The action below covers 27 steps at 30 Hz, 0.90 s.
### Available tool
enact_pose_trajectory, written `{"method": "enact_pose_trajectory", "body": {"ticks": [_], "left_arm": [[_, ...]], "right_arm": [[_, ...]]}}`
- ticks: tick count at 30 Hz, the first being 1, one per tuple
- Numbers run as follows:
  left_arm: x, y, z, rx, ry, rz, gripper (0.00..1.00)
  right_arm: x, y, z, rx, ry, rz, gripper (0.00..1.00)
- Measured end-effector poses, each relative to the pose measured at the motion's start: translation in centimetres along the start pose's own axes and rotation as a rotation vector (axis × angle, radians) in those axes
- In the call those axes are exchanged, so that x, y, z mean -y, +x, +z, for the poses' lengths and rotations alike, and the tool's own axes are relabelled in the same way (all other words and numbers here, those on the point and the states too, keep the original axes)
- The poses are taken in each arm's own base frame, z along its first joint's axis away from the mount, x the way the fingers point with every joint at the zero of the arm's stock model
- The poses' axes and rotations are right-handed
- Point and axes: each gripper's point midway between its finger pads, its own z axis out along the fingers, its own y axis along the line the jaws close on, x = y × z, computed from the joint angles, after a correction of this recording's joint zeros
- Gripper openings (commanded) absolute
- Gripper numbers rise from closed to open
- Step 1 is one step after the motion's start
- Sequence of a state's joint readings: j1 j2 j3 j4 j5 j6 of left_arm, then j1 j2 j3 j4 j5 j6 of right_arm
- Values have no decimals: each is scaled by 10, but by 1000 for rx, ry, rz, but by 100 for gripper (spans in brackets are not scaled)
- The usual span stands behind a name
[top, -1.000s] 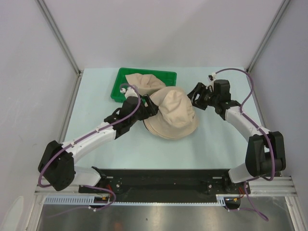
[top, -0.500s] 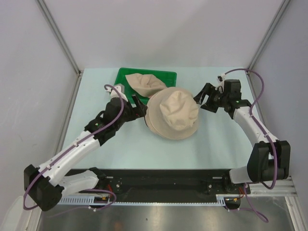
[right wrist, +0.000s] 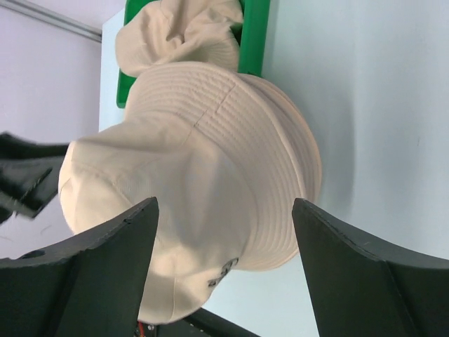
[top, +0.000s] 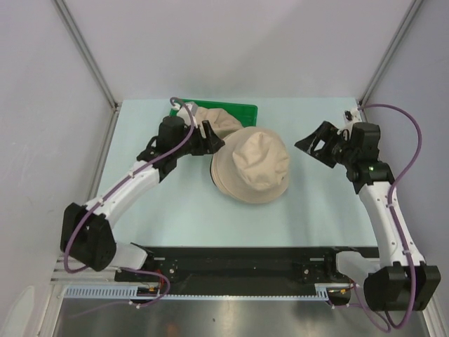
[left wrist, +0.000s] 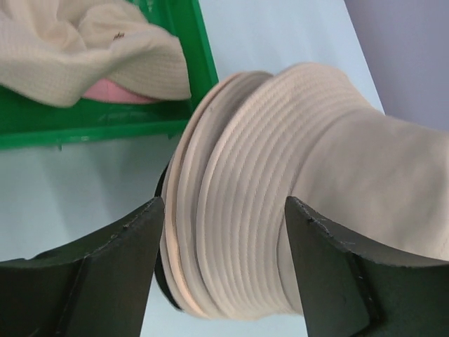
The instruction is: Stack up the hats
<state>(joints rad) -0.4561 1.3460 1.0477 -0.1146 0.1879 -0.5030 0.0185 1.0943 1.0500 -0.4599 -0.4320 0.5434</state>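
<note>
Round beige cloth hats (left wrist: 245, 175): just ahead of the left claw (left wrist: 224, 210); matt woven fabric, brims ribbed with stitching.
Crumpled beige cloth hat (left wrist: 84, 49): soft fine weave, pink lining.
Green rectangular plastic tray (left wrist: 105, 119): smooth, slight sheen.
Pale blue bench (left wrist: 70, 189): smooth, matt.
Claw fingers (right wrist: 91, 260): black matt plastic.

A pale blue-green table (top: 175, 217) sits between plain grey walls (top: 224, 42) (metal posts (top: 85, 53) at the corners).

Bright even light, soft shadows; sharp
</note>
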Motion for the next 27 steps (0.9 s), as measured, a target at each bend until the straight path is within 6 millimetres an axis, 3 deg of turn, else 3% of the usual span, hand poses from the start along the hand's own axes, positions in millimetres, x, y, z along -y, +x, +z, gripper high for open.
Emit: {"method": "enact_pose_trajectory", "body": {"ticks": [5, 14, 20, 27], "left_arm": [[5, -12, 27, -16, 59, 22, 77], [5, 4, 64, -63, 142, 37, 82], [3, 11, 78, -80, 172, 34, 80], [-15, 1, 72, -38, 95, 41, 79]], "right_arm": [[5, 19, -14, -14, 16, 42, 81], [40, 89, 9, -229, 82, 216, 81], [32, 100, 35, -288, 29, 295, 81], [17, 122, 70, -377, 1, 325, 81]]}}
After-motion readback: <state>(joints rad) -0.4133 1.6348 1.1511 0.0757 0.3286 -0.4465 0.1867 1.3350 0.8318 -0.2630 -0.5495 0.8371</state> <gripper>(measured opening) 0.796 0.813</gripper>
